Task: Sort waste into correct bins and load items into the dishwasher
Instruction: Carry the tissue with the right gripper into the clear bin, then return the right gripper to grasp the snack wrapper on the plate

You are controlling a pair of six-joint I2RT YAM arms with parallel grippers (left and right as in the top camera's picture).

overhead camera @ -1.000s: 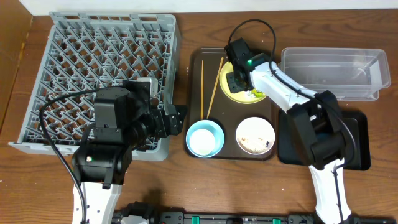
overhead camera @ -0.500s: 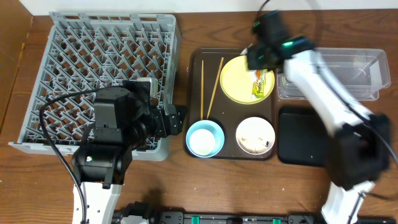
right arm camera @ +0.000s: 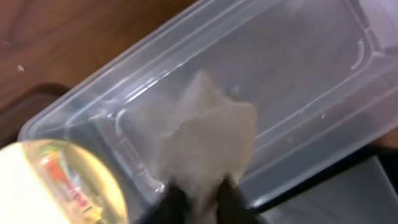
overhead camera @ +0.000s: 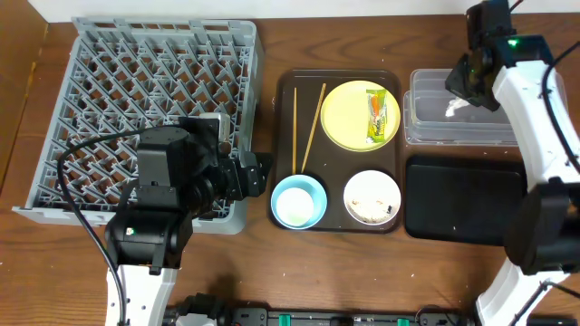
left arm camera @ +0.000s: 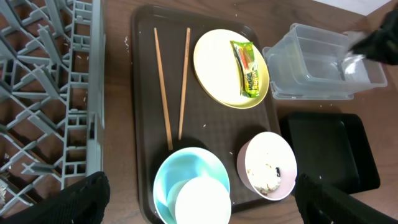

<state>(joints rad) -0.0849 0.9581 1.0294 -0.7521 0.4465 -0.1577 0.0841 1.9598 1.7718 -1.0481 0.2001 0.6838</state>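
My right gripper (overhead camera: 463, 91) is shut on the crumpled white napkin (overhead camera: 454, 110) and holds it over the clear plastic tub (overhead camera: 426, 136). The right wrist view shows the napkin (right arm camera: 211, 137) pinched in the gripper (right arm camera: 202, 196) above the tub (right arm camera: 305, 62). The green-and-orange wrapper (overhead camera: 376, 113) lies on the yellow plate (overhead camera: 349, 113). Two chopsticks (overhead camera: 308, 127) lie left of the plate. A white cup (overhead camera: 292, 210) sits in the light blue bowl (overhead camera: 301, 188). The white bowl (overhead camera: 372, 197) holds rice crumbs. My left gripper (overhead camera: 258, 172) is open and empty beside the grey dish rack (overhead camera: 136, 91).
The dishes sit on a dark brown serving tray (overhead camera: 283, 136) between the rack and the bins. The shallow black tray (overhead camera: 462, 199) lies in front of the clear tub. My left gripper's fingers (left arm camera: 81, 199) are above the right edge of the dish rack.
My right arm has swung from the yellow plate to the right, carrying the napkin over the clear tub. The wrapper stays on the plate. The left arm has not moved.
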